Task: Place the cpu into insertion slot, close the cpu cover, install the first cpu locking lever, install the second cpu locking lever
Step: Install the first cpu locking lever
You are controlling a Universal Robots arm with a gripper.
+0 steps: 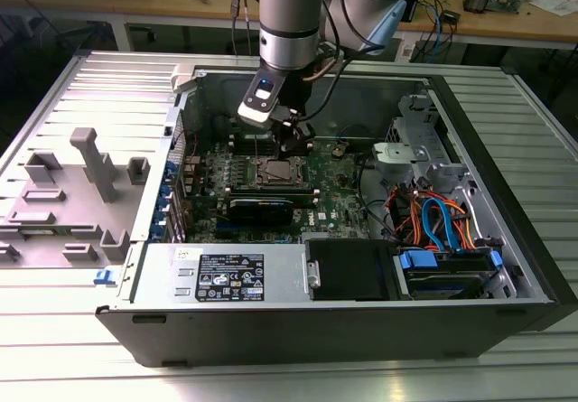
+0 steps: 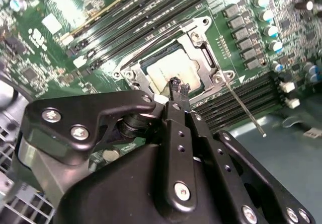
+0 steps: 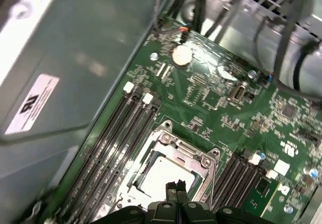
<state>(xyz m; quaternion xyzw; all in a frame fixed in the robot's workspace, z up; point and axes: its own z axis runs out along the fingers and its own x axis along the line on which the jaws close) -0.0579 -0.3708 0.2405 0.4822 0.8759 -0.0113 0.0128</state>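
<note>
The cpu [image 2: 163,69] lies in the insertion slot [image 2: 132,73], its dull silver top showing in both wrist views [image 3: 162,176]. The cpu cover [image 2: 200,39] lies flat around it as a silver frame [image 3: 187,152]. A thin metal locking lever [image 2: 245,110] sticks out from one socket corner, angled over the black card slots. My gripper [image 2: 177,85] hovers just above the chip's edge, its black fingertips [image 3: 171,187] pressed together with nothing between them. In the exterior view the gripper [image 1: 294,136] hangs over the insertion slot [image 1: 275,172] inside the open computer case.
Long black memory slots [image 3: 118,133] flank the socket. A coin battery [image 3: 182,55] sits further along the board. The case wall [image 3: 65,58] rises close by. A power supply [image 1: 230,275] and a drive bay with coloured cables [image 1: 433,221] fill the case's near side. Grey fixtures [image 1: 90,163] stand at the exterior view's left.
</note>
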